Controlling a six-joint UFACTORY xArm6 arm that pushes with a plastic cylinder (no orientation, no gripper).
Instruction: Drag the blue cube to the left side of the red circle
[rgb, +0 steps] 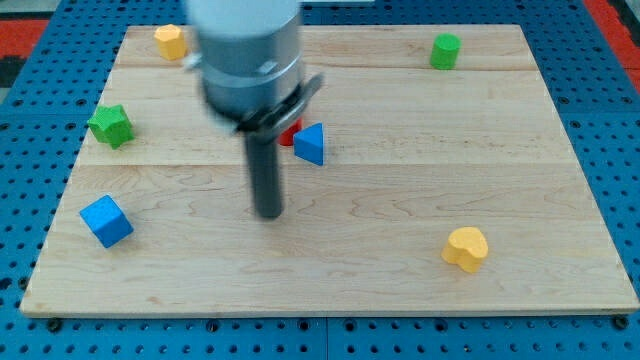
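Observation:
The blue cube (106, 221) lies near the board's left edge, toward the view's bottom. The red circle (291, 133) sits near the board's middle and is mostly hidden behind my arm; only a small red part shows. A blue triangle (310, 144) touches its right side. My tip (268, 213) is moving over the board below the red circle, well to the right of the blue cube and apart from every block.
A green star (111, 125) lies at the left edge above the blue cube. A yellow block (171, 41) sits at the top left, a green block (445, 50) at the top right, a yellow heart (466, 248) at the bottom right.

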